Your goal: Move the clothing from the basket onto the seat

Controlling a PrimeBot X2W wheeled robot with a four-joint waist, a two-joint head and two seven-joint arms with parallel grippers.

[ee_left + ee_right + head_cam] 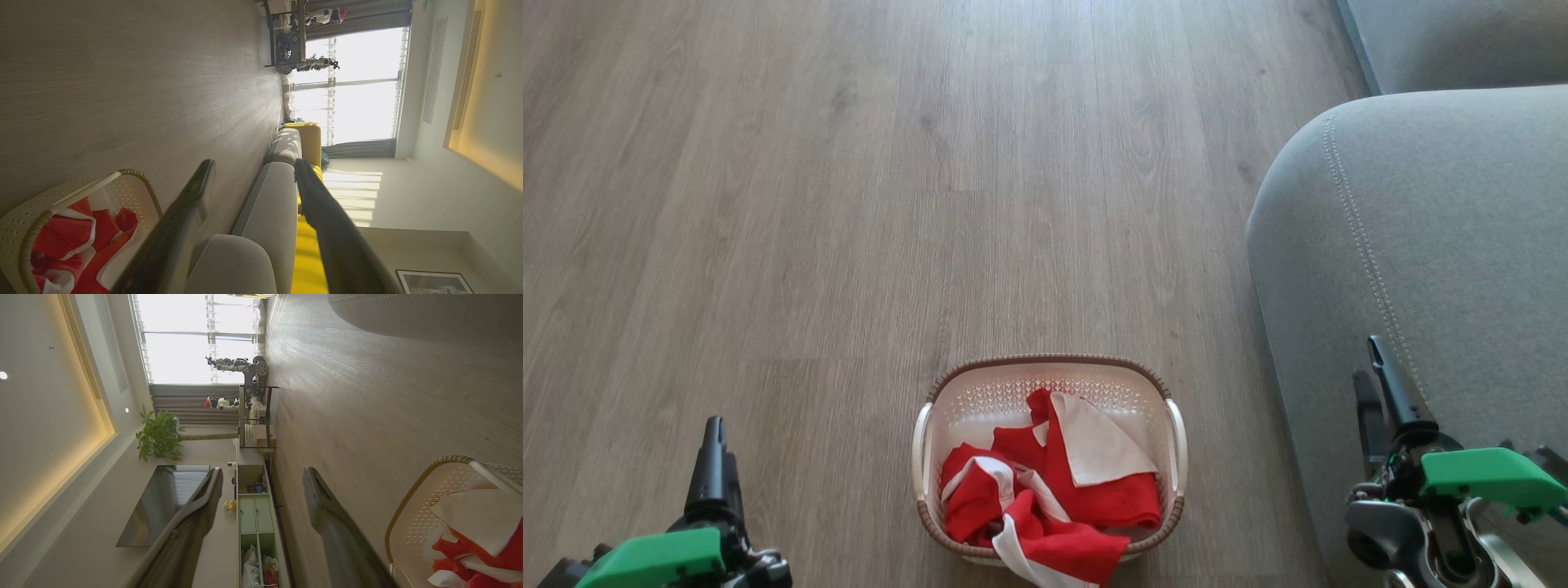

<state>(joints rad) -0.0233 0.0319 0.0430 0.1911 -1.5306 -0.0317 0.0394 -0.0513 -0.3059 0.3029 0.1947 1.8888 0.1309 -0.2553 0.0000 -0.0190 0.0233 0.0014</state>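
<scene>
Red and white clothing lies crumpled in the cream basket on the wood floor at the bottom middle of the head view; one end hangs over the near rim. The grey seat rises at the right. My left gripper hangs at the lower left, well left of the basket. My right gripper is at the lower right, in front of the seat. Both stand open with nothing between the fingers. The left wrist view has the basket, the clothing and the seat; the right wrist view has the basket and clothing.
Bare wood floor stretches ahead and to the left of the basket. A second grey cushion sits at the far right. Across the room stand a dark metal table, a low cabinet and a potted plant by the window.
</scene>
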